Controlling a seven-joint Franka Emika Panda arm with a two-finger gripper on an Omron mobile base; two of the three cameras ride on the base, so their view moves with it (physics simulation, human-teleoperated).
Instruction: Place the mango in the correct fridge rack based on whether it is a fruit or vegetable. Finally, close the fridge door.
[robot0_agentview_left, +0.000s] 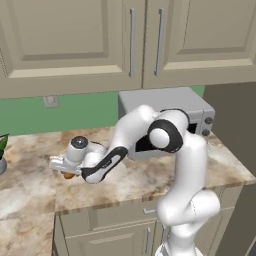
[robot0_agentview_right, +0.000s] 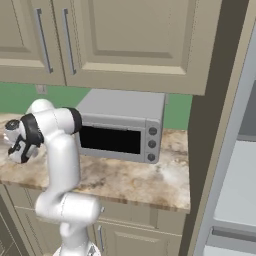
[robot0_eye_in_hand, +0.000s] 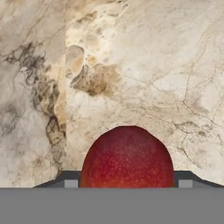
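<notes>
The mango (robot0_eye_in_hand: 127, 159), red and speckled, lies on the marble counter (robot0_eye_in_hand: 144, 65) and sits between my two finger tips at the bottom of the hand view. My gripper (robot0_eye_in_hand: 127, 183) is shut on the mango, one finger tip (robot0_eye_in_hand: 70, 182) against each side. In the left base view the hand is low over the counter's left part, and a sliver of orange mango (robot0_agentview_left: 68, 175) shows under the gripper (robot0_agentview_left: 64, 171). At the right edge of the right base view the fridge stands open, with its pale fridge rack (robot0_agentview_right: 237, 185). The fridge door is out of view.
A grey microwave (robot0_agentview_left: 165, 117) stands on the counter behind my arm, under beige wall cabinets (robot0_agentview_left: 75, 40). A potted plant (robot0_agentview_left: 2, 152) sits at the far left edge. The counter's front edge (robot0_agentview_left: 125, 202) runs just below the hand. A dark panel (robot0_agentview_right: 220, 100) separates counter and fridge.
</notes>
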